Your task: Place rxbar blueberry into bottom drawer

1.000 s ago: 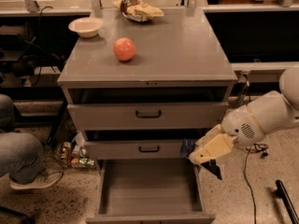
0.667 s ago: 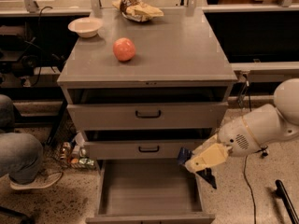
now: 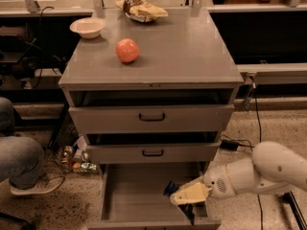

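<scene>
The bottom drawer (image 3: 139, 193) is pulled open below the two shallower drawers, and its plain grey floor shows. My gripper (image 3: 176, 195) reaches in from the right, low over the drawer's right front part. It is shut on the rxbar blueberry (image 3: 170, 188), a small dark blue wrapper sticking out at the fingertips, just above the drawer floor. Most of the bar is hidden by the cream finger (image 3: 189, 194).
On the cabinet top are a pink ball (image 3: 127, 50), a white bowl (image 3: 88, 27) and a yellow-brown chip bag (image 3: 140, 8). The two upper drawers (image 3: 152, 117) stand slightly open. A person's leg and shoe (image 3: 21, 164) are at the left. Cans (image 3: 76, 160) lie on the floor.
My arm has moved down and to the left, bringing the gripper with the bar from beside the middle drawer into the open bottom drawer.
</scene>
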Available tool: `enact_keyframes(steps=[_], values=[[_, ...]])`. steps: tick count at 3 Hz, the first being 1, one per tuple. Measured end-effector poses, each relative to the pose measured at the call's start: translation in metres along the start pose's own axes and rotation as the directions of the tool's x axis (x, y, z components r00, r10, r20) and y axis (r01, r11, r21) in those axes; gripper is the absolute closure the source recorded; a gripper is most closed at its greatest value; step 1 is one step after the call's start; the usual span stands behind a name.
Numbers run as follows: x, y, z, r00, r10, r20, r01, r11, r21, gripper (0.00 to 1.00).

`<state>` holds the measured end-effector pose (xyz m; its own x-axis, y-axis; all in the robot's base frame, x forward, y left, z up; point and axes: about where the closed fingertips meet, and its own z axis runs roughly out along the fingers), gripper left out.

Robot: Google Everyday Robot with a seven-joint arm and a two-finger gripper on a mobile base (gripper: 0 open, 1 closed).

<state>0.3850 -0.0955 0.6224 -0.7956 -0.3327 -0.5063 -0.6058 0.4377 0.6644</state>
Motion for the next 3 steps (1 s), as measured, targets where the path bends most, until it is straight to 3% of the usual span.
enact_keyframes(steps=[1, 2, 3], values=[[0.011, -0.047, 0.051, 0.995, 0.065, 0.072, -0.068, 0.9966, 0.047, 1.0], [0.011, -0.047, 0.051, 0.995, 0.065, 0.072, -0.068, 0.9966, 0.047, 1.0], [0.013, -0.068, 0.065, 0.992, 0.07, 0.101, -0.077, 0.9946, 0.069, 1.0]])
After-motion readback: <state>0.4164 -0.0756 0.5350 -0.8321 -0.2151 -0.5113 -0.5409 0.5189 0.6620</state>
